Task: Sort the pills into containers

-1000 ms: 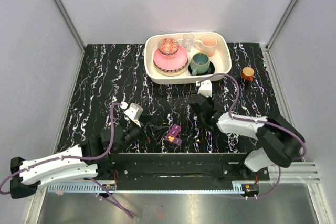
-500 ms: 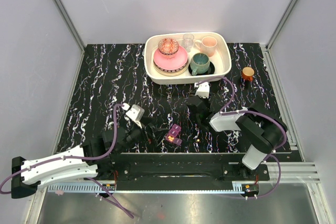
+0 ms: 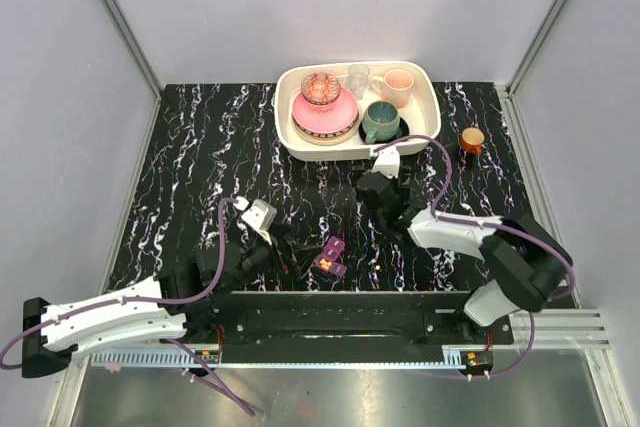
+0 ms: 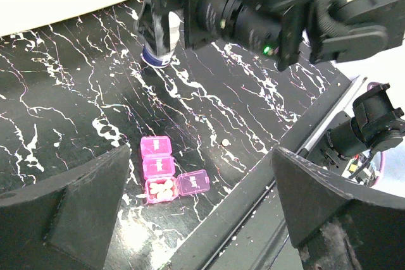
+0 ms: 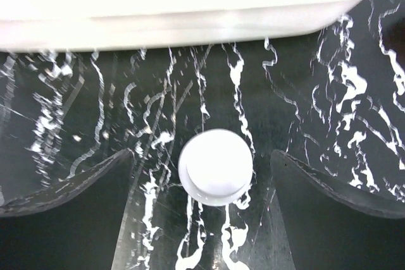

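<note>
On the near side of the cream tray (image 5: pixel 190 20), the right gripper (image 5: pixel 202 178) hangs open around the round white plastic bottle (image 5: pixel 215 167), likely to grab it.

On my overhead feed the magenta pill box (image 3: pixel 330 258) sits on the black marbled desk (image 3: pixel 200 167) near its front edge, orange pills (image 3: pixel 325 263) showing inside and one loose pill (image 3: pixel 383 267) to its right, my left pincer (image 3: pixel 289 247) just beside it, my right pincer (image 3: pixel 380 197) nearer the cream tray (image 3: pixel 330 152) of crockery.
</note>
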`<state>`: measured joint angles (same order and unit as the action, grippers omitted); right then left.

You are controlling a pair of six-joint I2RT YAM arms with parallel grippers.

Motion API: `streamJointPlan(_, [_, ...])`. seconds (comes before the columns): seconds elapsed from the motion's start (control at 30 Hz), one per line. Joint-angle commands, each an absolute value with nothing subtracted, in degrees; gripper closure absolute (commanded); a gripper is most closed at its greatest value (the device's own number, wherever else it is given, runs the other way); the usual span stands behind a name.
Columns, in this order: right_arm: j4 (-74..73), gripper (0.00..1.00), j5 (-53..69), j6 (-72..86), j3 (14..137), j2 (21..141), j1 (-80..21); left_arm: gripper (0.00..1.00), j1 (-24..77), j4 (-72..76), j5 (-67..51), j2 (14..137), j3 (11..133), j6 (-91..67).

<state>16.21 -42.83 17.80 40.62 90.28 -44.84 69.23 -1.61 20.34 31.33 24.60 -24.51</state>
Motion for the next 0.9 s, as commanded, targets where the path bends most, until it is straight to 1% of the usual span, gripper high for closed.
streamJointPlan(0.0, [11.35,0.05,-41.23,16.79,44.91,81.59,-44.56,0.01,69.17,0.62,22.32,30.85,24.0,-26.01])
streamJointPlan(0.17, [3.53,0.05,-41.92,12.84,49.12,74.28,-47.01,0.01,69.17,0.79,24.43,29.45,22.77,-28.21])
streamJointPlan(0.3, [-12.52,0.15,-36.84,16.25,57.37,71.02,-48.69,0.01,69.17,0.7,26.63,27.51,21.36,-29.27])
streamJointPlan(0.33, [-14.57,0.27,-35.78,18.17,58.18,71.1,-49.3,0.01,69.17,0.53,26.98,27.25,21.36,-29.44])
streamJointPlan(0.4, [-18.61,0.42,-32.36,19.42,59.23,71.89,-51.66,0.01,69.17,0.18,27.59,26.9,21.36,-29.53])
streamJointPlan(0.43, [-19.59,0.59,-31.04,20.82,59.33,72.33,-52.55,0.01,69.08,0.09,27.6,26.89,21.36,-29.79])
streamJointPlan(0.53, [-21.79,0.79,-26.29,24.59,58.45,73.91,-54.31,0.01,69.17,-1.32,28.21,26.9,21.62,-30.58])
streamJointPlan(0.57, [-22.41,0.94,-25.24,26.09,57.93,74.26,-54.49,0.01,69.17,-1.75,28.13,26.81,21.8,-30.59])
streamJointPlan(0.6, [-23.11,1.0,-24.88,27.67,56.44,74.53,-54.58,0.01,69.17,-2.11,28.13,26.55,21.8,-30.67])
streamJointPlan(0.73, [-23.03,1.0,-21.89,34.0,52.56,75.58,-54.67,0.01,69.17,-2.55,28.48,25.32,21.36,-30.94])
streamJointPlan(0.87, [-23.03,1.0,-17.77,36.38,50.72,78.04,-54.67,0.01,69.17,-2.64,28.92,25.05,21.36,-30.85])
